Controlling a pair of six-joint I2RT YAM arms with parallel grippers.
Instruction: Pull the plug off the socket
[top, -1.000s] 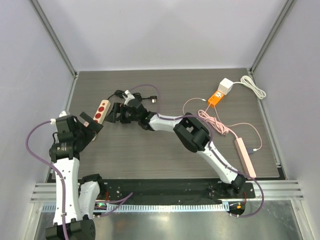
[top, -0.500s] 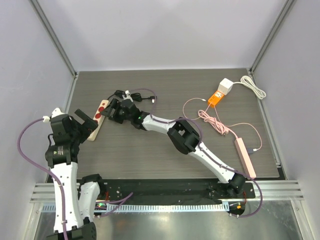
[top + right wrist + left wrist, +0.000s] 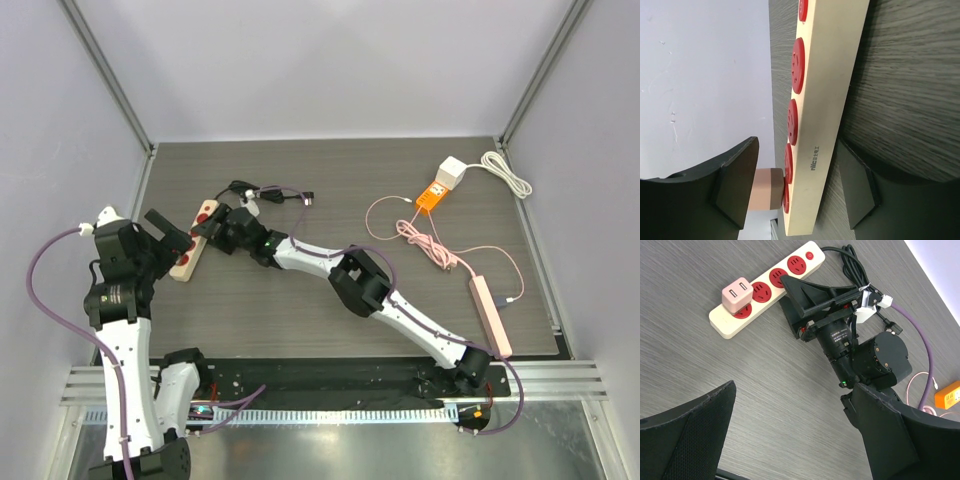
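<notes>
Top external: left gripper (image 3: 170, 240) wide open, empty, beside power strip (image 3: 205, 213). Pink plug (image 3: 738, 292) seated in end socket. Right gripper (image 3: 807, 287) half-open astride strip, holding nothing, off plug. Closing here risks dragging whole strip, plug unpulled.

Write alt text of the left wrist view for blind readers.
A pink square plug sits in the end socket of a cream power strip on a dark wooden table. The black right gripper reaches over the strip; the left gripper hangs open.
</notes>
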